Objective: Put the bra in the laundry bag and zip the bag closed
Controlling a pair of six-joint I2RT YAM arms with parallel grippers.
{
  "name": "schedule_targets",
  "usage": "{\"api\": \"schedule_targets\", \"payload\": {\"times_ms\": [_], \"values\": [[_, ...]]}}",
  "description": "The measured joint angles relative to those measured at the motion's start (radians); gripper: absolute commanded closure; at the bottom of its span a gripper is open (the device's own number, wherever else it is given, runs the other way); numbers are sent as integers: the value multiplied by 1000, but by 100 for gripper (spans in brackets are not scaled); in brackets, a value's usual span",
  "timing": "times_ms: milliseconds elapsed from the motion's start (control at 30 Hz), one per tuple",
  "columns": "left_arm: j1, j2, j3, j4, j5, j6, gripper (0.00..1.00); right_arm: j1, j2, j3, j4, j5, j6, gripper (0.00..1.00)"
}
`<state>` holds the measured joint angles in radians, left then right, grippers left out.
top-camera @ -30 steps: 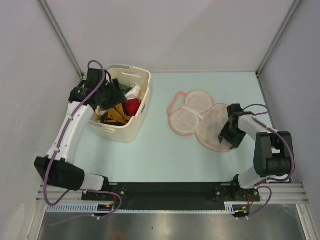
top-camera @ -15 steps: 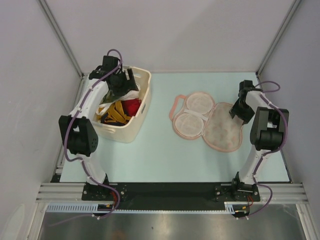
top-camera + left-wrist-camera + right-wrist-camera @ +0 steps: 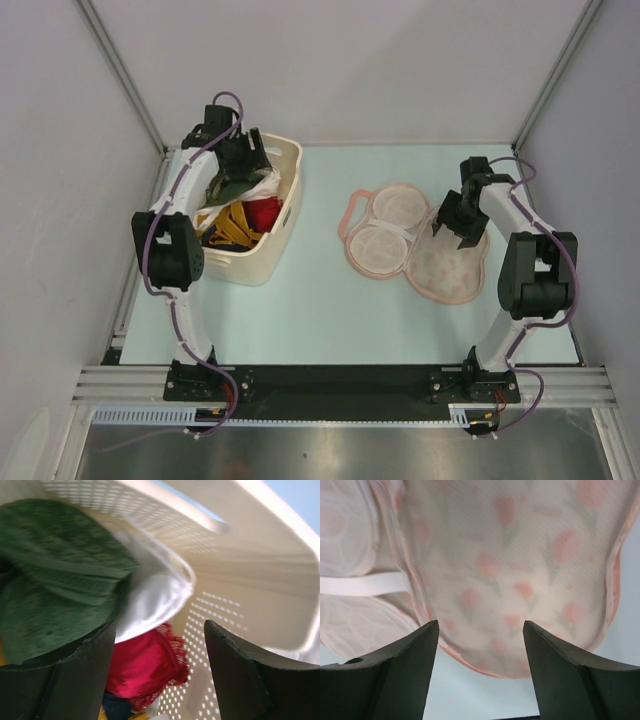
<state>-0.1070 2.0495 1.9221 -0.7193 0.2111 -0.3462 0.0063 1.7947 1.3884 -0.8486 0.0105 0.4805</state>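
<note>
The deep red lacy bra [image 3: 265, 213] lies in the cream basket, partly under a white cloth. In the left wrist view the bra [image 3: 145, 667] shows below and between my open fingers. My left gripper [image 3: 248, 160] hangs open over the basket's far end, holding nothing; in its own view the left gripper [image 3: 160, 630] is above the clothes. The pale pink laundry bag [image 3: 415, 243] lies unzipped and spread flat on the table. My right gripper [image 3: 455, 222] is open over its right flap. In the wrist view the right gripper [image 3: 480, 625] frames the bag's [image 3: 520, 570] printed mesh edge.
The cream plastic basket [image 3: 285, 235] stands at the left and also holds yellow clothes [image 3: 235, 225], a green cloth [image 3: 55, 570] and a white cloth [image 3: 155, 595]. Its perforated wall [image 3: 240, 580] is close beside my left fingers. Grey walls enclose the table.
My left gripper has moved back over the basket's far end. My right gripper left the bag's near right edge, swung away and now hangs over the flap's far part, opened a little wider.
</note>
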Motion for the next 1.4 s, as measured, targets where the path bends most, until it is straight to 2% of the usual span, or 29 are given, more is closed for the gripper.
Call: {"api": "schedule_targets", "payload": {"times_ms": [67,300,433,633,767,867,1000,1200,1400], "values": [[19,0,0,-14,-41,-31,21,0,-31,-42,-13,-12,0,27],[85,5,4,-61,-129,-206,21,-8,-39,-76,-21,-24,8,27],[98,68,91,-68,-184,-274,23,-8,-52,-77,-21,-29,16,27],[95,151,179,-56,-220,-336,25,-13,-148,-136,-20,-28,24,27],[90,160,182,-53,-220,-360,27,-37,-208,-193,-24,-32,26,27],[89,159,178,-50,-232,-357,24,-56,-237,-237,-26,-31,35,27],[68,104,82,-19,-261,-306,23,-86,-256,-322,-29,-30,67,29],[7,-109,-173,41,-247,-194,26,-163,-256,-448,-34,37,115,34],[-16,-291,-278,63,-227,-85,24,-224,-255,-529,-2,70,165,35]]}}
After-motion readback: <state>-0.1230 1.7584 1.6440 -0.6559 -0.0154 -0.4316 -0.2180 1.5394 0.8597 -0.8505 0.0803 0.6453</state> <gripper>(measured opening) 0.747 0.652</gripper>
